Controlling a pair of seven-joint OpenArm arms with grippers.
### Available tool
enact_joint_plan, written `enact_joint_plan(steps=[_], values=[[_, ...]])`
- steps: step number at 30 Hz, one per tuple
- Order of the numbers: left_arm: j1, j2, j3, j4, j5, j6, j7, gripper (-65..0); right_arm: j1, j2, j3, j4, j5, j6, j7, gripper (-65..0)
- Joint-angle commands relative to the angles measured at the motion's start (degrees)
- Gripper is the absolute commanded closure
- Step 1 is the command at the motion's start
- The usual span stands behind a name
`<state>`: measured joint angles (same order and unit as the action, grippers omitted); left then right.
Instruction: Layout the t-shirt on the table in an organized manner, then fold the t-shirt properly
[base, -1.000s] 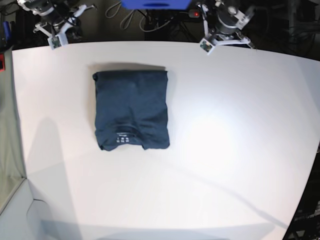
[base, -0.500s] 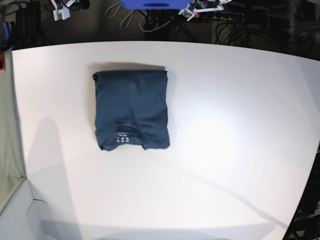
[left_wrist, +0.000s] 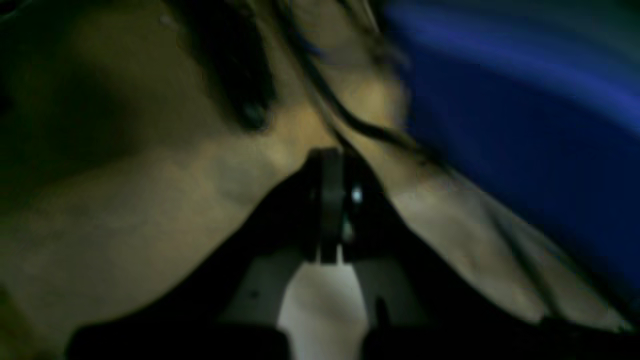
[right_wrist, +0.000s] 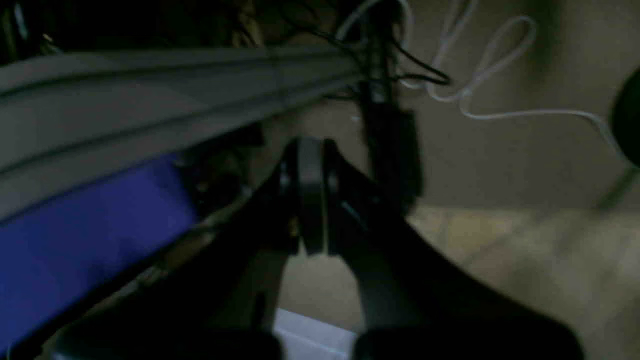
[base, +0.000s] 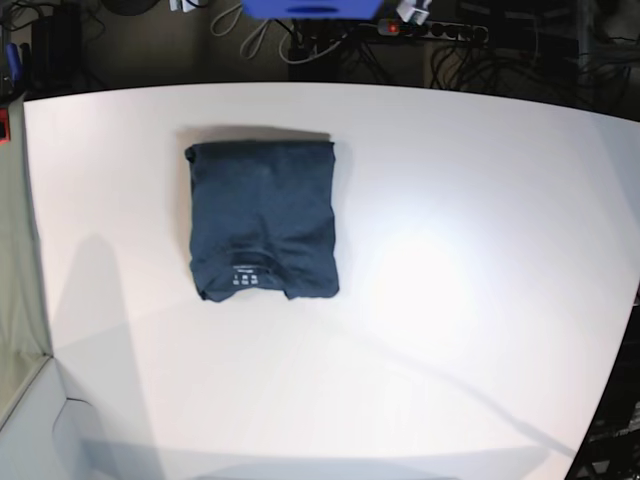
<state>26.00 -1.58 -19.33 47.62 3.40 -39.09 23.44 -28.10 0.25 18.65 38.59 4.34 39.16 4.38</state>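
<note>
Base view first: the t-shirt (base: 262, 220) lies folded into a compact dark navy rectangle on the white desk (base: 450, 300), sitting in the far-left part of the surface, well in from every edge. Its pale printed label (base: 245, 279) shows near the front hem of the bundle, facing up. Nothing touches the cloth. Neither arm reaches over the desk; only small white bits of hardware peek in at the very top edge of this view, beside a blue object (base: 310, 8) and a tangle of cables (base: 470, 50) behind the desk.

Over to the left wrist view, and it is dim and smeared. The left tool (left_wrist: 330, 210) points at a tan floor (left_wrist: 125, 210), its two dark fingers pressed together with no gap between them and nothing pinched. A blurred blue mass (left_wrist: 525, 140) fills the right side, and a dark cable (left_wrist: 350, 120) runs past just above the fingertips.

Right wrist view now: the right tool (right_wrist: 310, 200) is likewise pressed together and empty, fingers meeting in a single dark wedge. A grey rail (right_wrist: 150, 110) crosses the upper left, a blue surface (right_wrist: 85, 235) sits below it, and a white cable (right_wrist: 480, 85) loops across the floor at upper right.
</note>
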Motion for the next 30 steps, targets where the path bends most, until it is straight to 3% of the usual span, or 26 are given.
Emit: enact_joint_plan(steps=[1,14,19,23,26,28,30], values=[[0.07,-1.54,-0.40,1.40,3.06,3.35,0.25,-0.1,-0.34,-0.03,0.11,0.31,-0.69,0.84,0.94,0.0],[0.86,-1.89,-1.20,8.25,2.71,3.27,0.34,-0.1,1.42,-1.26,0.64,0.05,-1.83,0.84,0.85,0.0],[0.51,-1.98,-8.40,10.54,2.62,3.27,0.34,-0.1,1.50,-1.53,0.55,0.05,-1.83,0.84,0.85,0.0],[-1.34,-2.15,-12.71,10.01,2.62,3.27,0.25,-0.1,1.50,-1.53,0.29,0.05,-2.10,-5.71,1.29,0.0],[-1.87,-2.42,-11.83,10.10,2.62,2.65,0.43,-0.1,2.03,-2.23,0.20,0.05,-2.10,-6.32,1.29,0.0],[-1.60,-2.59,-9.46,10.10,2.62,-0.91,0.43,-0.1,2.03,-2.32,0.20,0.05,-2.10,-6.32,1.29,0.0],[-1.52,-3.03,-7.44,10.10,2.71,-0.91,0.87,-0.1,1.86,-2.58,0.38,0.05,-2.10,-6.32,1.29,0.0]])
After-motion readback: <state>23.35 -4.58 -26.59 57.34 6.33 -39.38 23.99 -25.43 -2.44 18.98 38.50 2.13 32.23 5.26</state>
